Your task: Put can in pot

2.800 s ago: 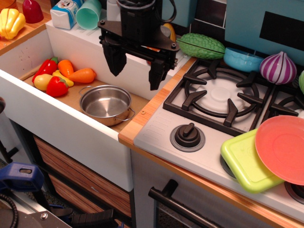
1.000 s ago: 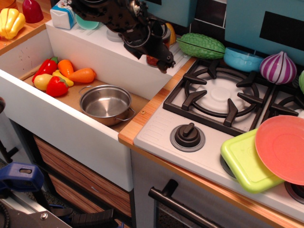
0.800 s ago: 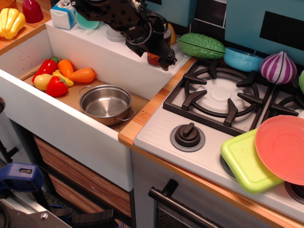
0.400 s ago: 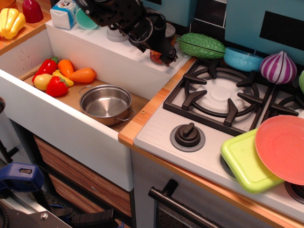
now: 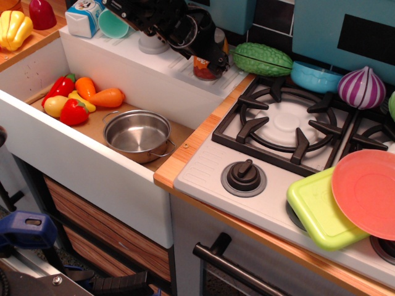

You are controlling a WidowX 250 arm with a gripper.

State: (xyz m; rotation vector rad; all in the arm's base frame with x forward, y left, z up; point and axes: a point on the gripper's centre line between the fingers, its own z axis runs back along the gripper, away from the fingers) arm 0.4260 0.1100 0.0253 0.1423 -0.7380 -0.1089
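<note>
Purple onion (image 5: 361, 88) beside blue bowl (image 5: 313, 76)

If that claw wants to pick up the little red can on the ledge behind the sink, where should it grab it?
Probably around its round side wall, coming from above and the sink side. The can seems to stand upright on the ledge, with a green gourd close on its right, so that side is crowded. The claw is already at the can; whether it has closed cannot be told. The pot waits empty in the sink.
</note>
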